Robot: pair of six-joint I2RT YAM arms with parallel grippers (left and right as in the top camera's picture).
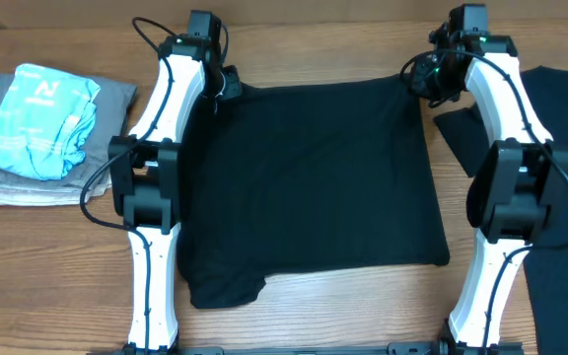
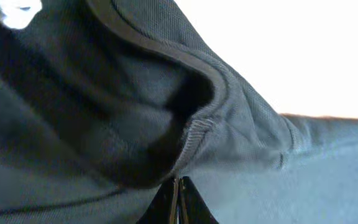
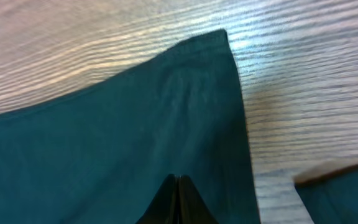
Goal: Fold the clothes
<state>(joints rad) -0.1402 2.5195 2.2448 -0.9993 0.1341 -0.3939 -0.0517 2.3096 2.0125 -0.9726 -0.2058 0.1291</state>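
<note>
- The black T-shirt (image 1: 314,177) lies spread flat in the middle of the bench (image 1: 314,320), between the two arms. Its far edge runs left to right and one sleeve (image 1: 227,288) sticks out at the near-left corner.
- That far edge is what the next move likely turns on: it spans from one pair of jaws to the other, so neither arm is nearer and each has its own corner.
- The left arm (image 1: 151,128) reaches to the far-left corner. Its jaws are fully closed and pinch fabric that bunches up above them, with a ribbed collar edge (image 2: 166,46) curling overhead (the white patch (image 2: 14,11) may be the neck label).
- The right arm (image 1: 506,108) reaches to the far-right corner (image 3: 219,37). Its jaws are also closed, with cloth lying flat below the tips; they hold nothing.
- To fold, both corners would probably have to travel together toward the near edge.
- Further out are a second black garment (image 1: 560,148) on the right and a folded grey-and-blue pile (image 1: 35,123) on the left.
</note>
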